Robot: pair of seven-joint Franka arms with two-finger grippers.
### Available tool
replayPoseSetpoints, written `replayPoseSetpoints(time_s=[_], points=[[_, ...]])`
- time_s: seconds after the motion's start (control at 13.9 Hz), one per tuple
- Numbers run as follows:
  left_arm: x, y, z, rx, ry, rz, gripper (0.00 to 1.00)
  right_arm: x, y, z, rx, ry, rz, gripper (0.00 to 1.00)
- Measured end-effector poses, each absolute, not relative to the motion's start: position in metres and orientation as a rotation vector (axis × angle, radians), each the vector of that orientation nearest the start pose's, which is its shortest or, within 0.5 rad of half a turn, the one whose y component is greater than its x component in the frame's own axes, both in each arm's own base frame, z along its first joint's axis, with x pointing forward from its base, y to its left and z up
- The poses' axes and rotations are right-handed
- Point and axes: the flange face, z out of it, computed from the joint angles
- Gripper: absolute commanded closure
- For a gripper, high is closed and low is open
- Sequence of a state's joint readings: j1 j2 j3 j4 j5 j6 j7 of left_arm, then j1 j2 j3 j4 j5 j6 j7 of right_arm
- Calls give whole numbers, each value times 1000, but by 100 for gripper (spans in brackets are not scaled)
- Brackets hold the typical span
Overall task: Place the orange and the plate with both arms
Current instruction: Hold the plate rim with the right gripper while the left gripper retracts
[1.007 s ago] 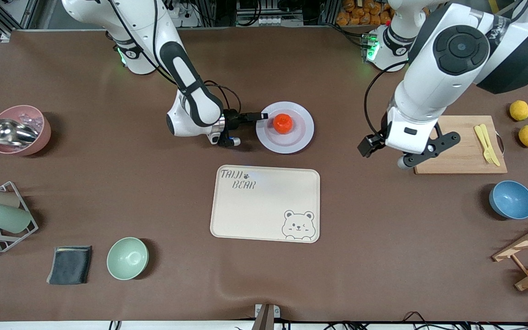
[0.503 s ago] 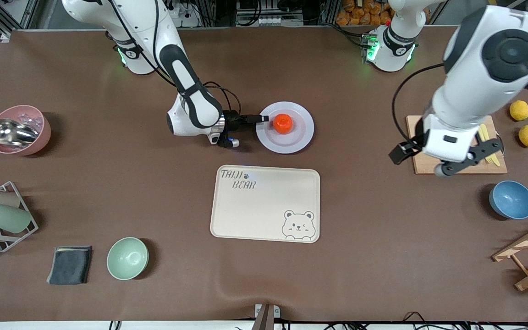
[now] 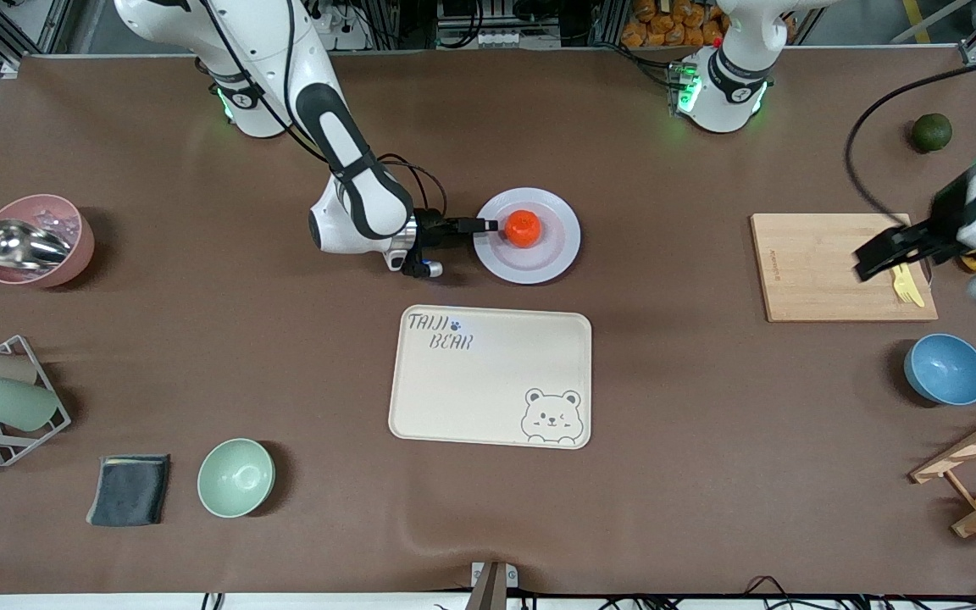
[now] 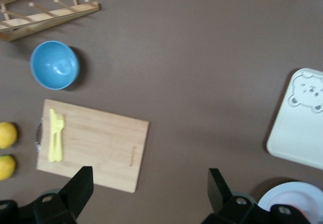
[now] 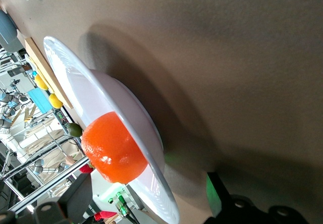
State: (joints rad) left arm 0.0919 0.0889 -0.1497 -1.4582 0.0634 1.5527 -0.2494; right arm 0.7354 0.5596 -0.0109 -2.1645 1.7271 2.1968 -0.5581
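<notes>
Taking the cream bear tray [image 3: 490, 376] as the landmark: nearer the front camera than it there is only bare brown surface [image 3: 488, 517] down to the table's edge, with a mint-green bowl [image 3: 235, 477] and a dark folded cloth [image 3: 129, 489] lying well off toward the right arm's end. Just farther from the camera than the tray, with a strip of bare surface between their edges, sits the plate [image 3: 549, 254], and the orange [image 3: 524, 229] rests on it near its middle, apart from the rim all round. The right hand [image 3: 481, 225] lies low at the plate's rim on the side toward the right arm's end, its fingers spread, one above and one below the rim; whether they touch it cannot be told. The right wrist view shows the plate's edge [image 5: 75, 82] raised above the surface and the orange [image 5: 113, 147] on top. Toward the left arm's end, well apart from the tray across open surface, lies the wooden cutting board [image 3: 827, 267] with yellow cutlery [image 3: 905, 286] by its edge; the left hand [image 4: 149, 191] hangs over that board, fingers spread and empty. Farther still, a dark green fruit [image 3: 932, 132] sits alone.
</notes>
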Motion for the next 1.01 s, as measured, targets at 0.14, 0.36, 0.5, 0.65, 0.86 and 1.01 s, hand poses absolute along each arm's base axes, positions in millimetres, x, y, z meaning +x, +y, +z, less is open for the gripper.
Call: replayPoseSetpoints(time_s=[0.14,0.36,0.5,0.65,0.86,1.01], points=[[569,1,639,-3126,-295,-8,0,372,378,119,-2110,234,510,14],[567,15,637,-3143,-321,0,0,365,390,118,-2116,206,518,79],[567,16,636,-3143,-325,4,0,362,395,116,-2123,193,522,100],[566,19,638,-3142,-333,-2,0,358,399,115,-2125,182,528,100],[564,21,642,-3141,-338,-13,0,357,403,116,-2125,173,527,100],[562,20,645,-3141,-337,-20,0,357,403,115,-2127,174,525,100]])
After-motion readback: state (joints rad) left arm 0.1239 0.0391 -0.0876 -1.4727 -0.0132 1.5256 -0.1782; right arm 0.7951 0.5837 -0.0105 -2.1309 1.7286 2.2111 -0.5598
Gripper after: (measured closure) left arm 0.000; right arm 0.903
